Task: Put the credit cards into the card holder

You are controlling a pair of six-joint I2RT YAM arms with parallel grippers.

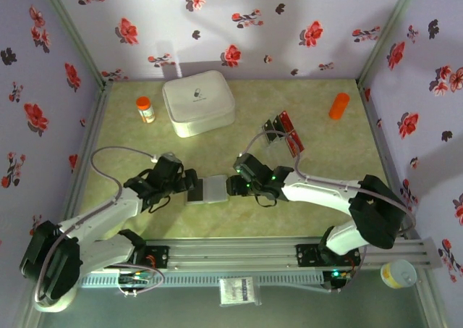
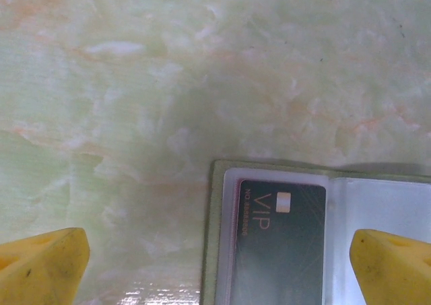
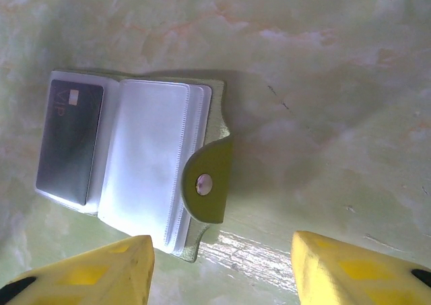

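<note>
We see one card holder [image 3: 207, 178] lying open on the table [image 1: 304, 96] between the two grippers, with one black card [image 3: 69, 140] in its clear pocket; the loose credit cards [image 1: 283, 134], red and black, lie fanned farther back, perhaps five, too small to count surely; the left gripper [image 2: 219, 254] gapes wide and the right gripper [image 3: 222, 251] stands partly apart, both empty; one white box [image 1: 197, 102] sits behind.

The black card [image 2: 276, 251] in the card holder [image 3: 215, 157] reads "VIP", with a small unreadable line beside it.
</note>
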